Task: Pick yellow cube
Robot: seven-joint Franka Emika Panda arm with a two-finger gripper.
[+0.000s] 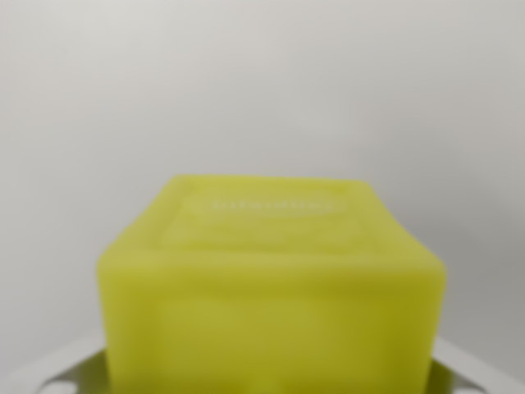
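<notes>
At the bottom edge of the wrist view, pale grey-white parts of the gripper [271,382] show at about seven o'clock and five o'clock, one on each side of the yellow cube [271,287]. They are blurred and cut off by the frame, so whether the jaws are apart, closing, or already pressing on the cube cannot be told; no contact line is visible.

The yellow cube fills the lower middle of the view, from roughly eight o'clock round to four o'clock, its front face square to the camera and its top face sloping away toward twelve o'clock. A faint raised or stamped marking runs across the top, too soft to read. The cube sits centred between the two pale parts, which is where a wrist camera would show an object lined up for a grasp or already held; judging by that, the pick is either at the closing step or just past it. The heavy blur suggests the cube is very near the lens.

Beyond the cube, from nine o'clock over twelve to three o'clock, lies a plain light-grey surface [262,90], slightly darker toward the corners. No edge, seam or shadow line separates table from wall, so it is unclear which of them it is, or whether the cube rests on it.
</notes>
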